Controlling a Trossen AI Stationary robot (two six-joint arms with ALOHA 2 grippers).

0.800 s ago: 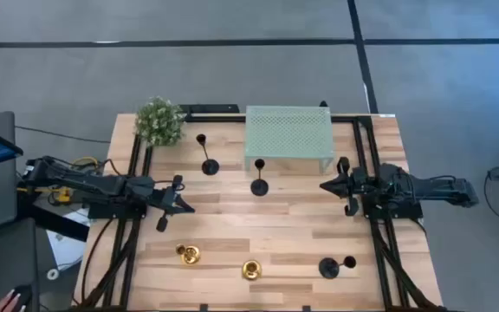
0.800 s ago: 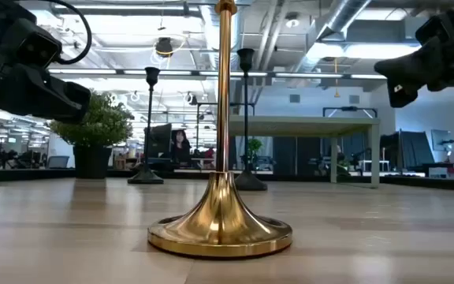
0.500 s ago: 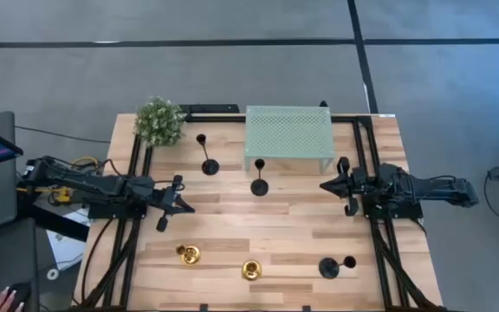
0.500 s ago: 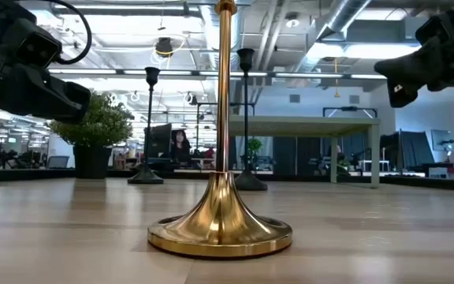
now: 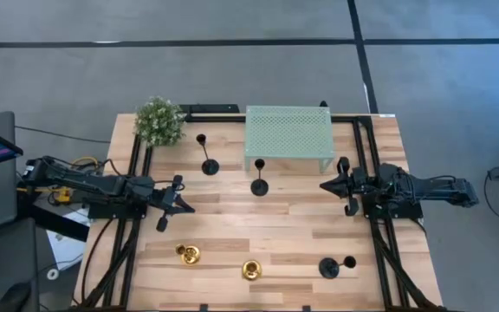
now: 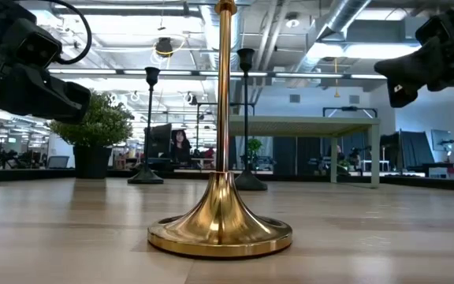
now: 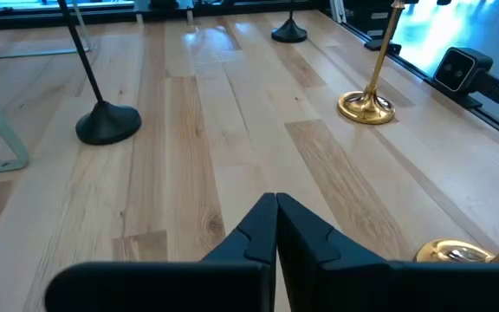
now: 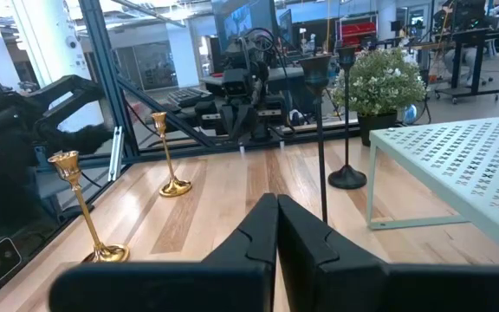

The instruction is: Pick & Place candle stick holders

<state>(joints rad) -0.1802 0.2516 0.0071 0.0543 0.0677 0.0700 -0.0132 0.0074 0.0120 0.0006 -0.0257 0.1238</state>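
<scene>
Three tall thin black candle stick holders (image 5: pixel 208 154) and two tall shiny gold holders (image 5: pixel 189 254) stand on the pale wooden desk (image 5: pixel 293 217). Left gripper (image 5: pixel 180 204) and right gripper (image 5: pixel 327 185) hover at opposite sides, jaws closed, empty.

Bushy plant (image 5: pixel 159 121), green mesh stand (image 5: pixel 289 137)

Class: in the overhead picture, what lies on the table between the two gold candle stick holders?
Only bare wood. The high view shows one gold holder and the other gold holder standing apart, with nothing between.
</scene>
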